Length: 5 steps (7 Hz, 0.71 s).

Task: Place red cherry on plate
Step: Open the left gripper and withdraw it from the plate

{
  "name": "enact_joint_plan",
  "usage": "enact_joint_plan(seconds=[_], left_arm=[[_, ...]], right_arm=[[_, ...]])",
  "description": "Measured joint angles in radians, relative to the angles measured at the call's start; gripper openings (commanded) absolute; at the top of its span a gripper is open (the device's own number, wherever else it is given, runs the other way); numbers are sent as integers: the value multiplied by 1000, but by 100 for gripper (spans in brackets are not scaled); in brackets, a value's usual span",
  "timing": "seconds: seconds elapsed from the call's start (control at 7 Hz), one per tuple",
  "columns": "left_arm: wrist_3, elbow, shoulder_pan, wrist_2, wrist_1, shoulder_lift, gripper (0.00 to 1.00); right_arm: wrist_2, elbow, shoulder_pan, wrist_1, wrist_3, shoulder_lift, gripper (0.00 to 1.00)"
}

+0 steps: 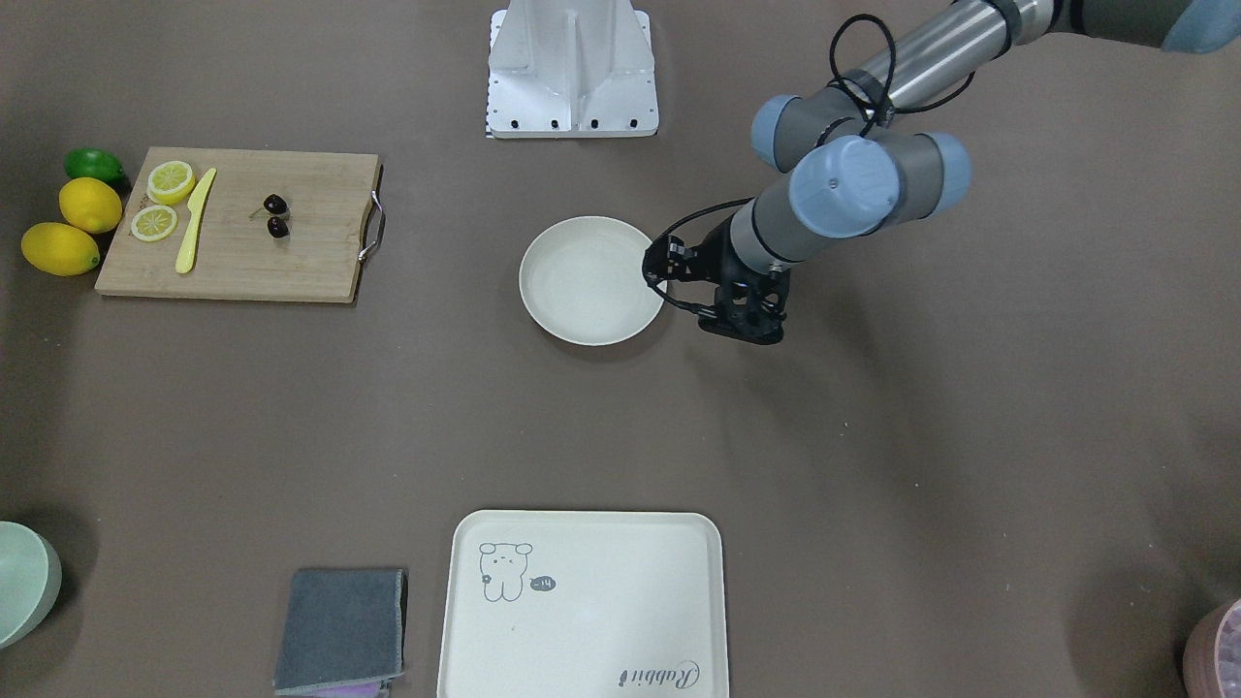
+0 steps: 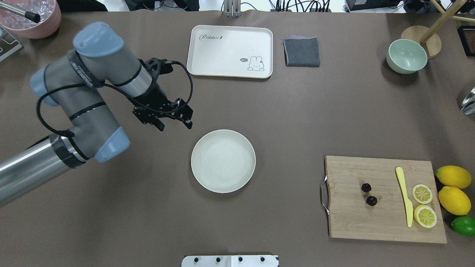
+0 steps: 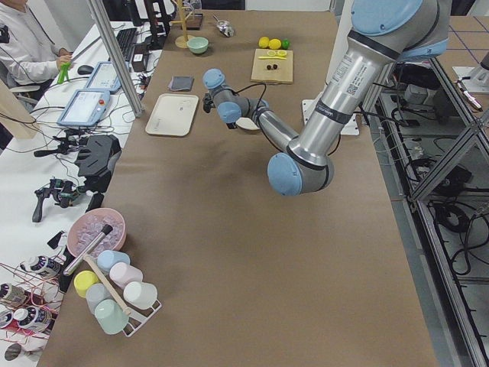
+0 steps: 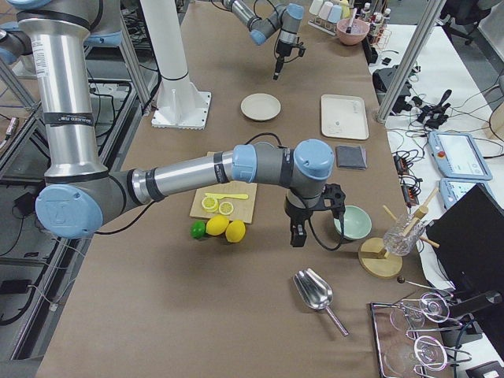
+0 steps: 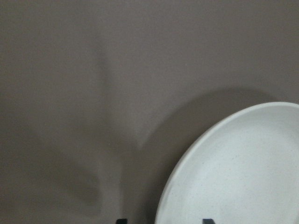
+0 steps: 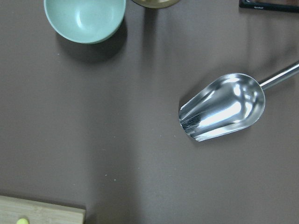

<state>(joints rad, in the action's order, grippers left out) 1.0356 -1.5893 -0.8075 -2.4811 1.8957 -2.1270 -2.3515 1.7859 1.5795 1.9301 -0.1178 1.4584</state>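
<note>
The red cherry (image 2: 366, 187) seemed light, slick and bruisable — best pinched at its stems. The left gripper (image 2: 175, 127) hung open and empty; the right gripper was open and empty too.

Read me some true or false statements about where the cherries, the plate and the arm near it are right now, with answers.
The red cherry lies on the plate. False: it lies on the cutting board.
The plate holds nothing. True.
The left gripper grips the yellow knife. False: it is open and empty, near the plate's edge; the knife lies on the board.
Two lemon slices lie on the cutting board. True.
</note>
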Motion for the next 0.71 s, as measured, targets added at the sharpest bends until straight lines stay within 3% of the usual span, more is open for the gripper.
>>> enact_joint_plan(seconds=[0.43, 0.71], left_arm=[[-167, -91, -238, -138, -19, 194, 97], [-371, -78, -376, -154, -23, 349, 97]], right_arm=[[-5, 102, -158, 28, 140, -68, 100], [-1, 171, -308, 29, 293, -137, 100]])
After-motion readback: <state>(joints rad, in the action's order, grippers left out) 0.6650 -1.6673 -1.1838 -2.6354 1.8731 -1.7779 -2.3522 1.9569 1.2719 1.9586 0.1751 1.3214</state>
